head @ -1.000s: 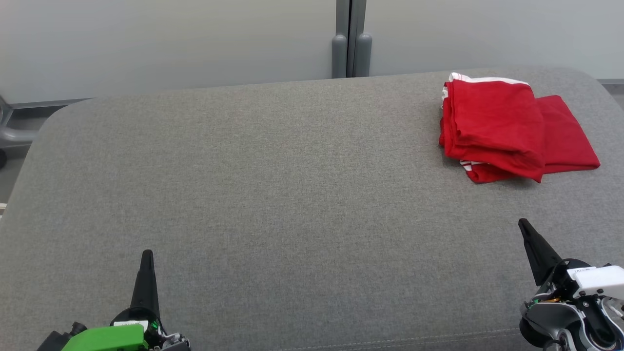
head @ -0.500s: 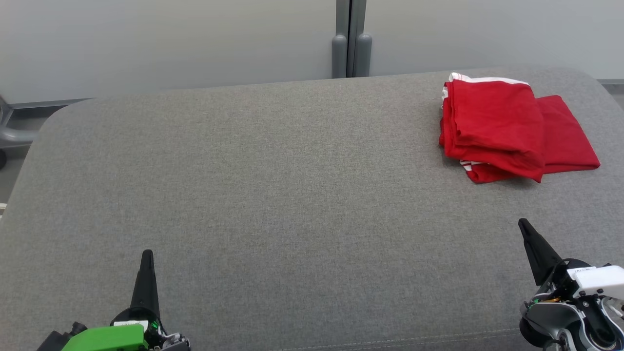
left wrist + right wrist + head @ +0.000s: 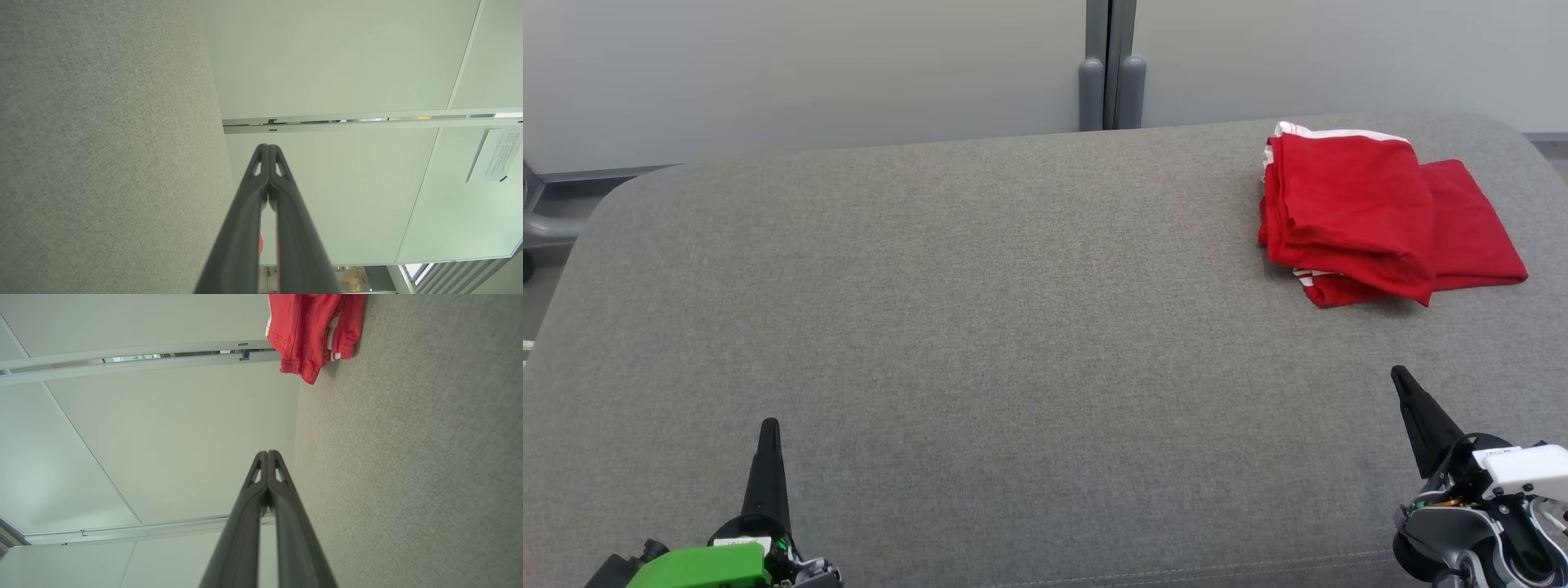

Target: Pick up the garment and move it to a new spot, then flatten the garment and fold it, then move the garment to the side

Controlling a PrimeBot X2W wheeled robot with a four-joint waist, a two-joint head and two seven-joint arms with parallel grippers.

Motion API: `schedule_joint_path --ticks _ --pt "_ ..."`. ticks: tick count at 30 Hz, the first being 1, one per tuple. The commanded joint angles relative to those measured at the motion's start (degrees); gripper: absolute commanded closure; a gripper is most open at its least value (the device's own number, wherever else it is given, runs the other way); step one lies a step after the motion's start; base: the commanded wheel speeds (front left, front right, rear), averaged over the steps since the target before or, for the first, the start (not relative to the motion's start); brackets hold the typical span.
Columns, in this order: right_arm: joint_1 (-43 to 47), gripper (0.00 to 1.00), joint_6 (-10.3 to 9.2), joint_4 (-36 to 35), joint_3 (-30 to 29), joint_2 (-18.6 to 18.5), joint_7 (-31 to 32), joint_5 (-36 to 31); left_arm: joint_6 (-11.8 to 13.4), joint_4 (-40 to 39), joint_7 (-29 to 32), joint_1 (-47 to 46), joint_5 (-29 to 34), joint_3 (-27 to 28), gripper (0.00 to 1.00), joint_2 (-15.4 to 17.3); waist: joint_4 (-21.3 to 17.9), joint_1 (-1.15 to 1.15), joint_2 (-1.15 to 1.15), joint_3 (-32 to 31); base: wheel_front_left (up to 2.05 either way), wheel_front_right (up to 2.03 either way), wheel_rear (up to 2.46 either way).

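Garment (image 3: 1347,212), red with white stripes, lies folded at the far right of the grey fabric worktop (image 3: 980,310), near the back edge. A lower layer sticks out to the right from under the top fold.

Left gripper (image 3: 768,429) is at lower left, jaws pressed together and empty, tip pointing away from the robot, well apart from the garment. Right gripper (image 3: 1400,377) is at lower right, jaws also closed on nothing, tip angled slightly left, on the near side of the garment with bare fabric between. Neither touches the worktop.

In the left wrist view the fingers (image 3: 245,212) meet at the tips, with a red sliver in the gap lower down. In the right wrist view the fingers (image 3: 245,514) meet at the tips, with the garment hem at top. Pale wall panels (image 3: 809,73) stand behind, split by a grey post (image 3: 1111,65).
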Motion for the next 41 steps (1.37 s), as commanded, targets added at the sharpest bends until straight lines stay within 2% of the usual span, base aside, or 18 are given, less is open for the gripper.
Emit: schedule_joint_path --ticks 1,41 --pt "-0.19 1.0 0.02 -0.23 -0.16 -0.07 0.13 0.37 -0.32 -0.07 0.17 -0.83 -0.26 -0.09 1.0 0.03 0.0 0.0 0.0 0.0 0.0 0.0 0.0" --pt "-0.19 1.0 0.02 -0.22 -0.14 -0.07 0.12 0.38 -0.31 -0.07 0.17 -0.82 -0.27 -0.09 1.0 0.04 0.0 0.0 0.0 0.0 0.0 0.0 0.0"
